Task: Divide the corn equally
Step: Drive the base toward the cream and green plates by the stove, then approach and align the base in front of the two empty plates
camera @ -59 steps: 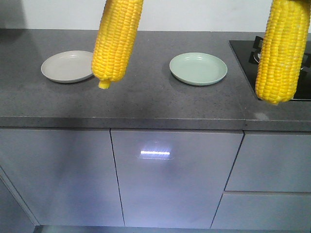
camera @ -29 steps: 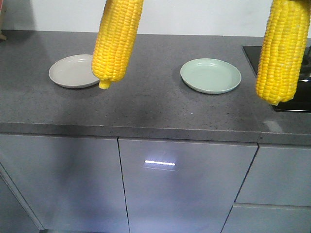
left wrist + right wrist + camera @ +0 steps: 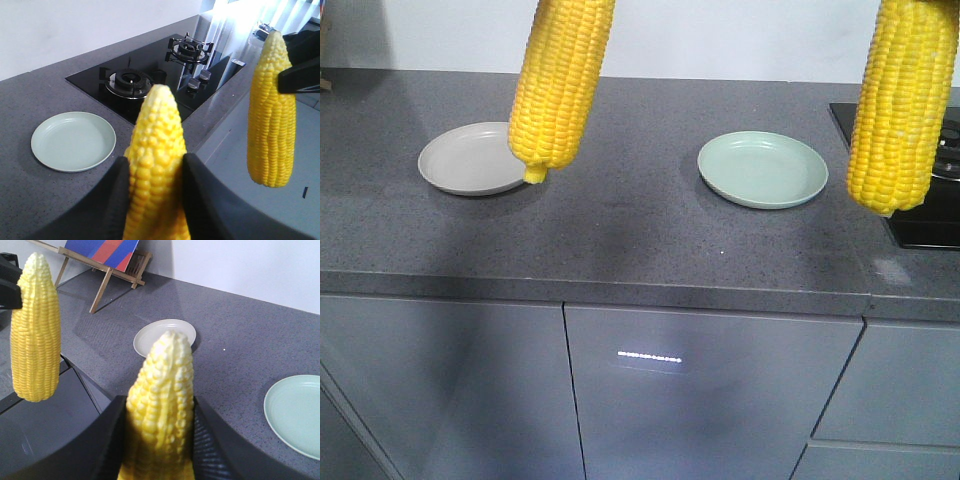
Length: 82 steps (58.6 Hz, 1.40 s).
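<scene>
The left end effector (image 3: 156, 195) grips the left cob (image 3: 560, 85) upright, tip down by the grey plate's (image 3: 460, 160) right edge. The right end effector (image 3: 160, 440) grips the right cob (image 3: 900, 100), which hangs to the right of the green plate (image 3: 760, 172).

Holds both arms raised, grippers above the top edge of the front view. Clamps the left gripper (image 3: 156, 161) on the left cob (image 3: 154, 130), a black finger (image 3: 117, 200) pressed to each flank. Grips the right cob (image 3: 162, 385) likewise in the right gripper (image 3: 159, 402), ribbed fingers (image 3: 207, 440) tight against both sides. Carries each cob upright, tapered end down, grasped on its upper part. Holds the two grippers apart, each just showing at the edge of the other wrist's view.
</scene>
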Each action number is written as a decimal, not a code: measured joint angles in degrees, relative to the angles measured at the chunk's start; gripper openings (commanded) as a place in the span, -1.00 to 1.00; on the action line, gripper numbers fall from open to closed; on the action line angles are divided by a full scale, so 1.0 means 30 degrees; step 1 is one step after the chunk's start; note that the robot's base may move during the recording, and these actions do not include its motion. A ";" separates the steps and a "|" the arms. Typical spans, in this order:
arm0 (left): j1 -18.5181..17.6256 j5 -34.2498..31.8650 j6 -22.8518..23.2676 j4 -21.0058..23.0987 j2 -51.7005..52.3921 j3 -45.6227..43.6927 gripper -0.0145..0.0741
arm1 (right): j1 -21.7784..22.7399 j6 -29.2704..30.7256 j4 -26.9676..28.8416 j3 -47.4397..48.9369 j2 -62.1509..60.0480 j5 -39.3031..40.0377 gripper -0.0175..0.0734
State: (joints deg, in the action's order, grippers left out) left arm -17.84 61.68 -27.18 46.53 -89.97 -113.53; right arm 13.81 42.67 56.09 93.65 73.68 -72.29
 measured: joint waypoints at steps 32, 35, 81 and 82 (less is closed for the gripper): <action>0.0000 0.0000 0.0000 0.0000 0.0000 0.0000 -0.69 | 0.0000 0.0000 0.0000 0.0000 0.0000 0.0000 -0.63; 0.0000 0.0000 0.0000 0.0000 0.0000 0.0000 -0.69 | 0.0000 0.0000 0.0000 0.0000 0.0000 0.0000 -0.63; 0.0000 0.0000 0.0000 0.0000 0.0000 0.0000 -0.69 | 0.0000 0.0000 0.0000 0.0000 0.0000 0.0000 -0.63; 0.0000 0.0000 0.0000 0.0000 0.0000 0.0000 -0.69 | 0.0000 0.0000 0.0000 0.0000 0.0000 0.0000 -0.63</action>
State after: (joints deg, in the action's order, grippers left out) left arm -17.84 61.68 -27.18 46.53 -89.97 -113.53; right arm 13.81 42.67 56.09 93.65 73.68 -72.29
